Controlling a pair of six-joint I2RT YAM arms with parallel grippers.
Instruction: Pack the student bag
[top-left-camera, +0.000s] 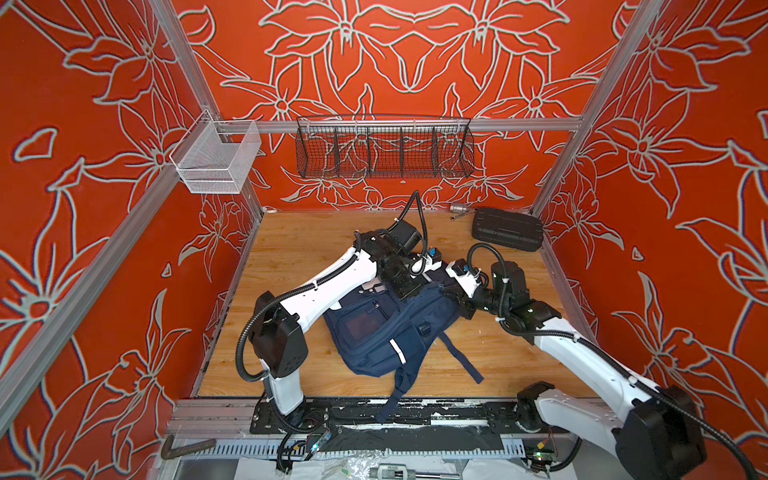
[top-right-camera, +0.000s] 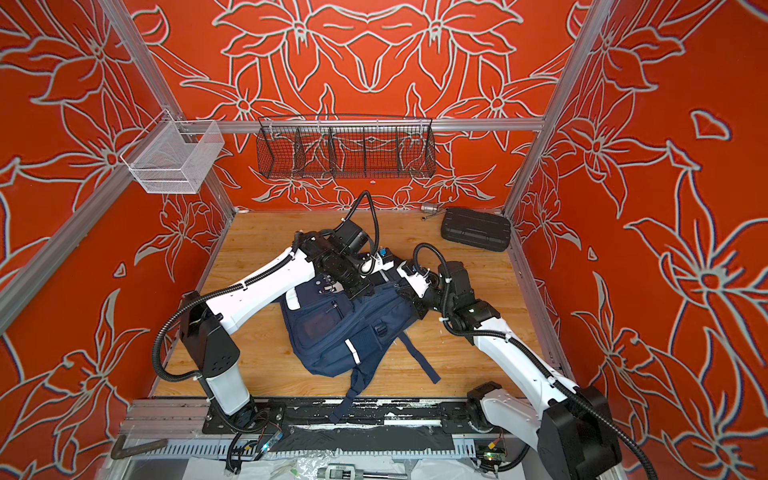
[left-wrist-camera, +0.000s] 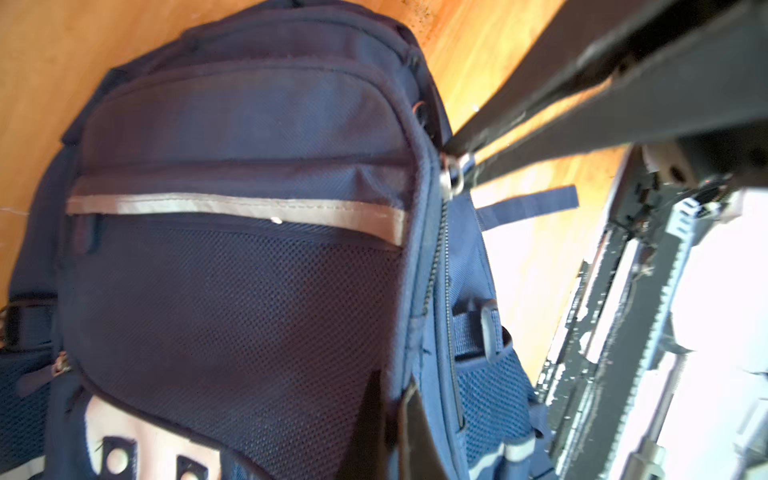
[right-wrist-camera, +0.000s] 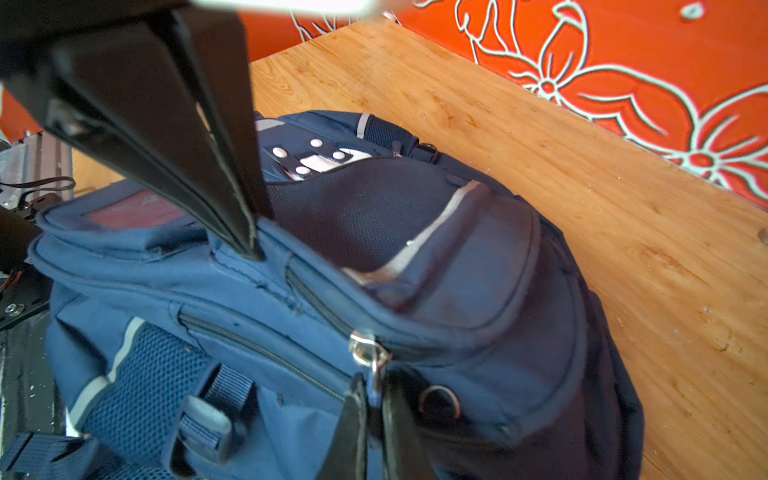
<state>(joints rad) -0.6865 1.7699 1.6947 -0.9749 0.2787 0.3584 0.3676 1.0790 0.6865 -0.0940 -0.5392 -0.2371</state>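
The student bag (top-left-camera: 386, 332) (top-right-camera: 340, 332), a navy backpack with grey reflective stripes, lies on the wooden table in both top views. My left gripper (top-left-camera: 410, 292) (left-wrist-camera: 395, 386) is shut on a fold of the bag's fabric beside the main zip; in the right wrist view it (right-wrist-camera: 253, 249) comes down from above. My right gripper (top-left-camera: 444, 287) (right-wrist-camera: 374, 382) is shut on the metal zip pull (right-wrist-camera: 370, 353) (left-wrist-camera: 451, 178) at the bag's edge, close to the left gripper. The zip looks closed along its visible length.
A black ribbed hard case (top-left-camera: 507, 228) lies at the back right, with a small metal part (top-left-camera: 457, 208) beside it. A black wire basket (top-left-camera: 384, 149) and a white mesh basket (top-left-camera: 216, 158) hang on the frame. A bag strap (top-left-camera: 399, 390) trails over the front edge.
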